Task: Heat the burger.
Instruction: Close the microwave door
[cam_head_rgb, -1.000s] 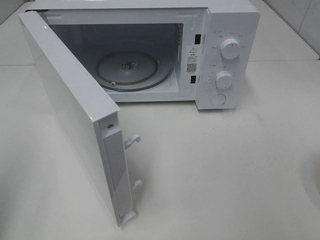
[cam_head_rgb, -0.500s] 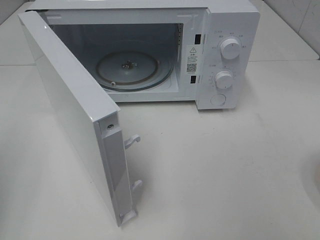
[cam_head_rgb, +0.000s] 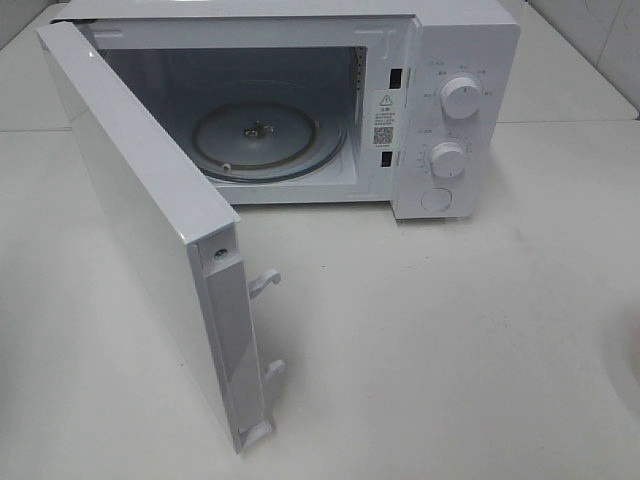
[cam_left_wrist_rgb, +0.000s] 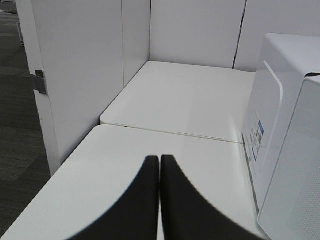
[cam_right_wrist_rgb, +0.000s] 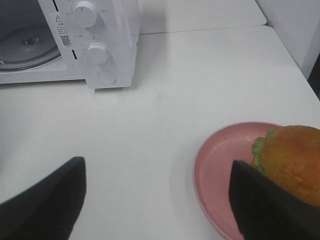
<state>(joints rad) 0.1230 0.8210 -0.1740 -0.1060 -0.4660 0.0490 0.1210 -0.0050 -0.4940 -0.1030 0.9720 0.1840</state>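
Now, operator, what you can and cannot see:

Burger: the round burger with glossy golden-brown bun and ruffled green lettuce edge (cam_right_wrist_rgb: 292, 162) sits on the flat pink round plate (cam_right_wrist_rgb: 220, 165) on the white tabletop (cam_right_wrist_rgb: 175, 115). You see it only in the right wrist view, cut off at the frame edge and partly behind one dark finger; its patty layer is not visible.

Plate: part of its rim runs out of frame. In the high view it is at most a faint blur at the right edge.

Right gripper (cam_right_wrist_rgb: 157, 192): its fingers stand wide apart with nothing between them; one finger (cam_right_wrist_rgb: 260, 205) overlaps the plate and burger in the picture, and you cannot tell whether it touches them.

Left gripper (cam_left_wrist_rgb: 160, 165): the two dark fingers are pressed together, holding nothing, above the tabletop beside the microwave's side wall.

White microwave oven (cam_head_rgb: 455, 60): its door (cam_head_rgb: 150, 220) is swung wide open; the round glass turntable (cam_head_rgb: 255, 140) lies bare inside.

Arms: neither shows in the high view.
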